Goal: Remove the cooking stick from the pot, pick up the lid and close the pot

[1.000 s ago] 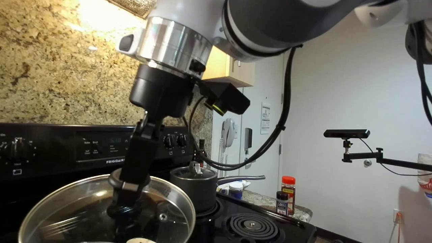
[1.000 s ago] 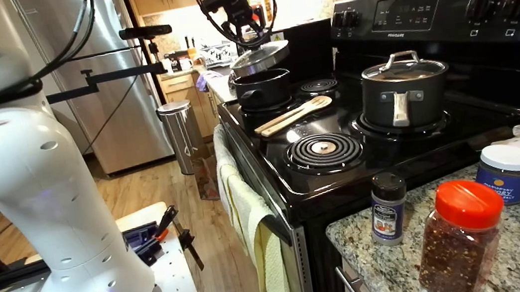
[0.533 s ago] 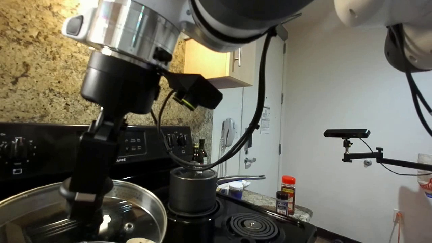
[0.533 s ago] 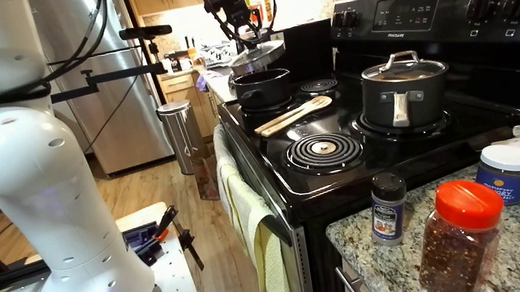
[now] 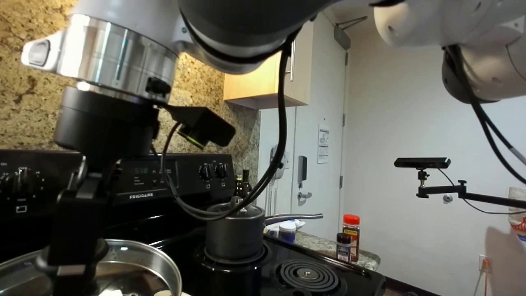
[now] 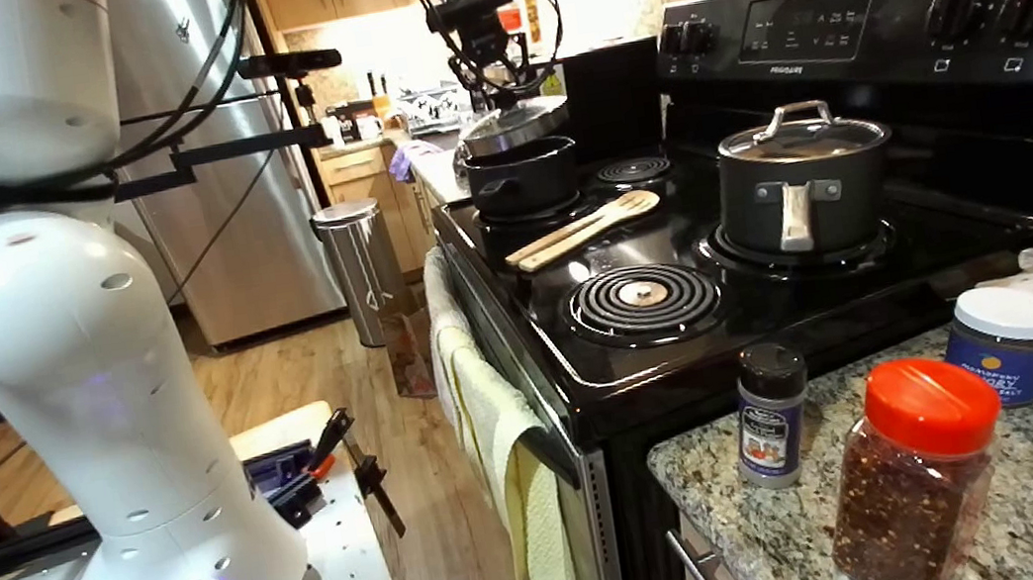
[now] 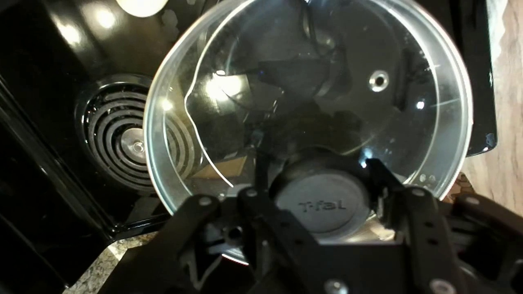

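Observation:
My gripper (image 7: 316,179) is shut on the dark round knob of the glass lid (image 7: 310,102), one finger on each side of it. The lid (image 6: 515,126) hangs tilted just over the dark pot (image 6: 520,182) on the far front burner. Its higher side leaves a gap above the pot's rim; whether the lower side touches, I cannot tell. In an exterior view the gripper (image 5: 74,263) and lid (image 5: 150,259) are at the lower left, with the pot out of sight. The pale wooden cooking stick (image 6: 602,217) lies on the stovetop beside the pot, next to another pale strip.
A covered saucepan (image 6: 808,192) stands on the rear burner, its handle sticking out. A bare coil burner (image 6: 645,301) lies in front of it. The stove's control panel (image 6: 806,22) rises behind. Spice jars (image 6: 915,477) stand on the granite counter.
The gripper has carried the lid left and downward in an exterior view. The lid now sits slightly lower over the pot and looks a little less tilted. The knob has stayed in the grip.

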Robot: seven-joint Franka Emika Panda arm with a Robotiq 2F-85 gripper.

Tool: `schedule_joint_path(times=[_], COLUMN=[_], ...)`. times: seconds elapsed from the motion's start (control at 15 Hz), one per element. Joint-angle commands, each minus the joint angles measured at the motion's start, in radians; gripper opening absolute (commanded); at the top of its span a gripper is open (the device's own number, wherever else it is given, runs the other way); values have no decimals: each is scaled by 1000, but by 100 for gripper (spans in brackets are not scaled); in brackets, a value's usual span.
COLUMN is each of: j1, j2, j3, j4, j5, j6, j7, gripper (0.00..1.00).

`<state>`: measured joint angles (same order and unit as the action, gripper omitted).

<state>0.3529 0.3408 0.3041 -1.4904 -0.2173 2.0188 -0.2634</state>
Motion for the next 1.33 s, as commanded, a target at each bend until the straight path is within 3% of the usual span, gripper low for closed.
schedule_joint_path(times=[0.0, 0.53, 1.27], j1=[16, 26, 22], j2=[32, 77, 73], j3=[-1, 5, 2], j4=[82, 112, 117], j5=[0, 17, 15], j6=[-70, -129, -122], j7=[-45, -104, -117], gripper=[35, 35, 35])
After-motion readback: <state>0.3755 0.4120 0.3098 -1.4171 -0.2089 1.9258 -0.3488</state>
